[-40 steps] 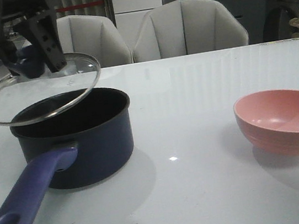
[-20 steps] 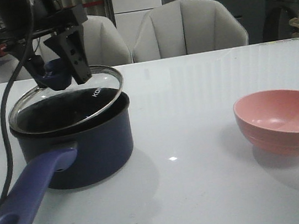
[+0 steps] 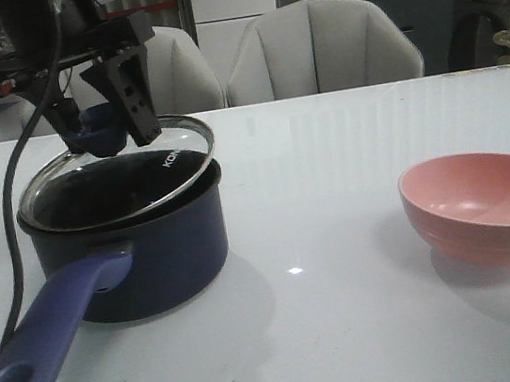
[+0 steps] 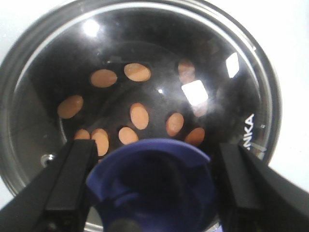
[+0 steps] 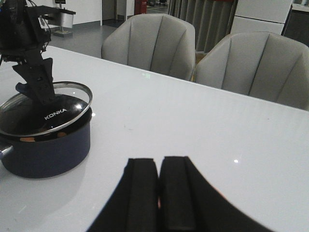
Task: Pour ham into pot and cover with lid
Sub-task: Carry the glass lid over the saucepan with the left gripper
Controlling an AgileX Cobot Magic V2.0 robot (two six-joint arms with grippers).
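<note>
The dark navy pot [image 3: 150, 253] stands at the left of the table, its purple-blue handle [image 3: 50, 357] pointing to the front. My left gripper [image 3: 103, 127] is shut on the blue knob [image 4: 154, 183] of the glass lid [image 3: 139, 174]. The lid lies slightly tilted over the pot's mouth, its far right edge higher. Through the glass [image 4: 231, 63] several orange-pink ham pieces [image 4: 139, 116] lie on the pot's black bottom. My right gripper [image 5: 159, 193] is shut and empty, in front of the pink bowl.
An empty pink bowl [image 3: 485, 206] sits at the right of the table. Two grey chairs [image 3: 321, 49] stand behind the far edge. A black cable [image 3: 9, 197] hangs from the left arm beside the pot.
The left gripper has carried the lid rightward and down, from beyond the pot's left rim to over its mouth. In the last half second it barely moved.
</note>
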